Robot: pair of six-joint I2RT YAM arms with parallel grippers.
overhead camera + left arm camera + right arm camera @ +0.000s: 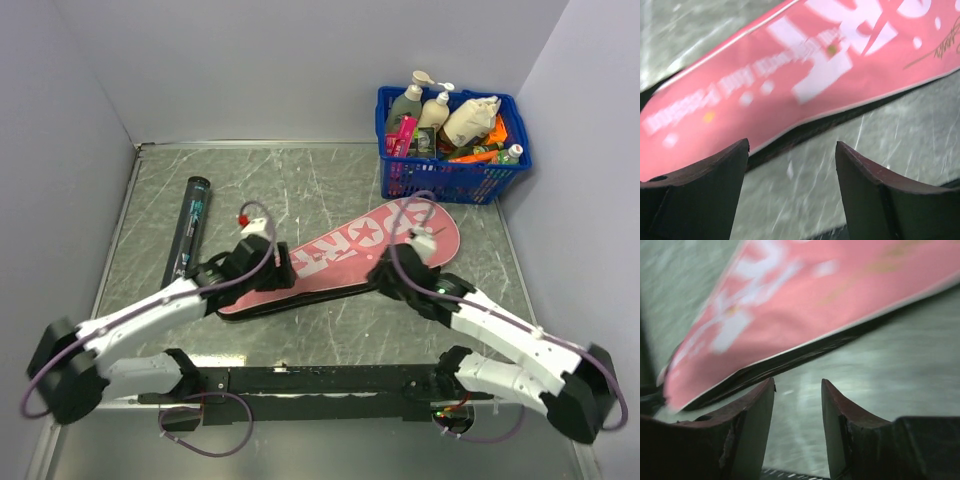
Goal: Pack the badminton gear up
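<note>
The long pink racket cover (340, 255), lettered "SPORT", lies flat and diagonal across the middle of the table. A slim black tube (188, 228) lies to its left, apart from it. My left gripper (275, 268) hovers over the cover's near left edge. In the left wrist view it (791, 147) is open, with only bare table between the fingers and the cover (790, 75) just beyond. My right gripper (385, 272) is at the cover's near right edge. The right wrist view shows it (797, 382) open and empty, just short of the cover's black-trimmed edge (805, 295).
A blue plastic basket (450, 183) full of bottles stands at the back right, close to the cover's far end. Grey walls close in the table on the left, back and right. A black rail (320, 380) runs between the arm bases.
</note>
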